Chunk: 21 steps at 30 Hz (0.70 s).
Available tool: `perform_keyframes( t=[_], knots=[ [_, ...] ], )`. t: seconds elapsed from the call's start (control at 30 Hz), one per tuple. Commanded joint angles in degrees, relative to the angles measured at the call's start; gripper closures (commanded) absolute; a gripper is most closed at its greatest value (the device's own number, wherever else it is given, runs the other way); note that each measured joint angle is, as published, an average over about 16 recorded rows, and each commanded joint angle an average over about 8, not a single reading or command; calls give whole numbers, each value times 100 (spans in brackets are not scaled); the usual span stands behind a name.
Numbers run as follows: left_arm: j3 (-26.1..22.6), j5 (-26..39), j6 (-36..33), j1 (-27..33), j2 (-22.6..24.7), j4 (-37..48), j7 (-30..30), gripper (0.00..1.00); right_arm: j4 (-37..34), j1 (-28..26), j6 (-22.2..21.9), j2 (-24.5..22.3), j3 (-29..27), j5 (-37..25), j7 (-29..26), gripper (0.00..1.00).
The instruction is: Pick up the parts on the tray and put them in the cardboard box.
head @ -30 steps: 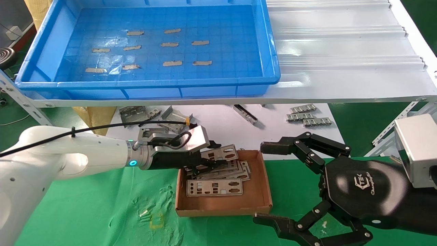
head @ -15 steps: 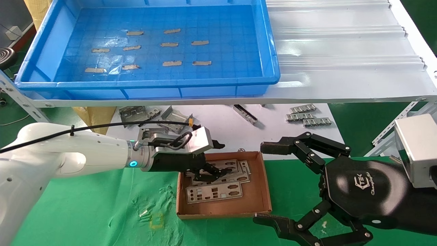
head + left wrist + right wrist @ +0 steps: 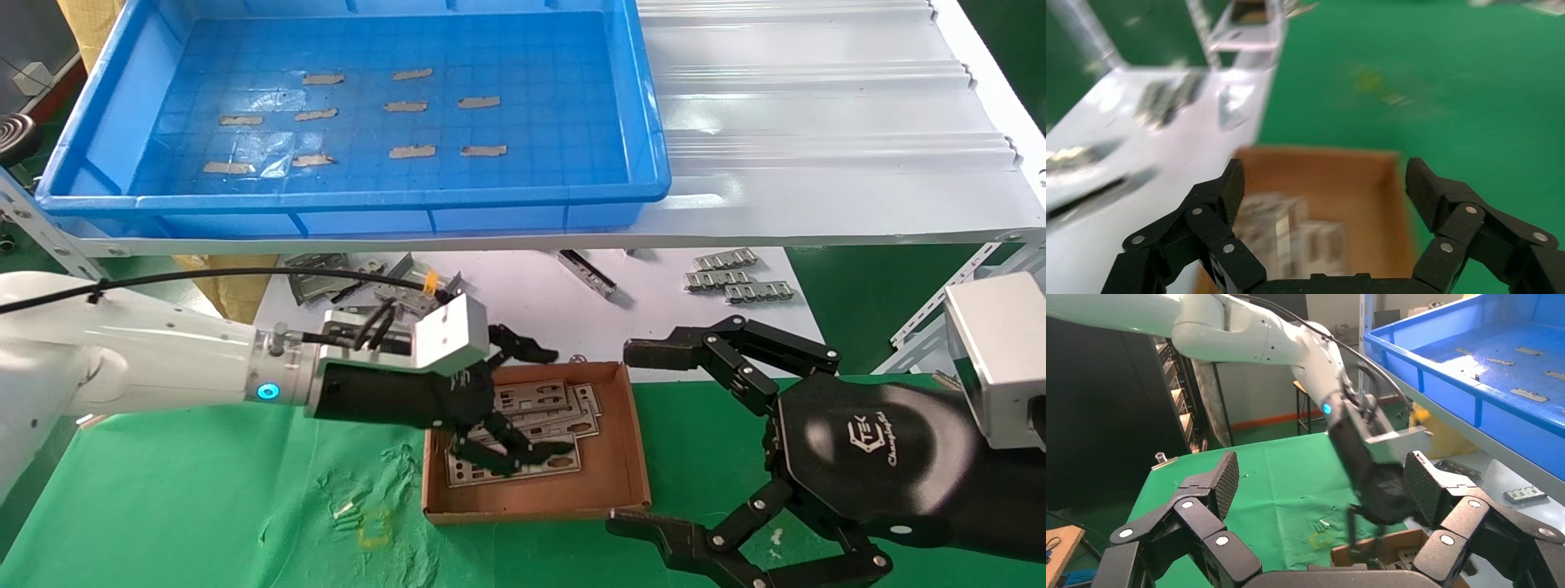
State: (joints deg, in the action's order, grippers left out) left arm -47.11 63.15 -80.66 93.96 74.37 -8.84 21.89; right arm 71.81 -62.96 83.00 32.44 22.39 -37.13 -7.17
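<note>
Left gripper (image 3: 523, 400): jaws spread, holding nothing, low over the left half of the box.
Parts (image 3: 543, 408): a loose stack of plates in the box (image 3: 625, 465), partly under the fingers (image 3: 531, 353).
Tray (image 3: 654, 122): far, on the shelf; only tape scraps show inside.
Right gripper (image 3: 645, 433): parked just right of the box, jaws wide.
Technique: probably best to lift straight up, so the fingers do not snag the cut-outs.
</note>
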Motion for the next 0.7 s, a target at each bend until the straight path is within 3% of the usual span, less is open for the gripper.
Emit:
perform_keyframes(
  t=[0.03, 0.4, 0.7],
  knots=[
    [20, -50, -281, 13, -50, -9, 22, 0, 0, 0, 0, 0, 0, 0, 0, 0],
    [68, -79, -216, -35, -100, -104, -45, 0, -1, 0, 0, -1, 0, 1, 0, 0],
    [453, -339, -259, -439, -585, -908, -451, 0, -1, 0, 0, -1, 0, 1, 0, 0]
  ],
)
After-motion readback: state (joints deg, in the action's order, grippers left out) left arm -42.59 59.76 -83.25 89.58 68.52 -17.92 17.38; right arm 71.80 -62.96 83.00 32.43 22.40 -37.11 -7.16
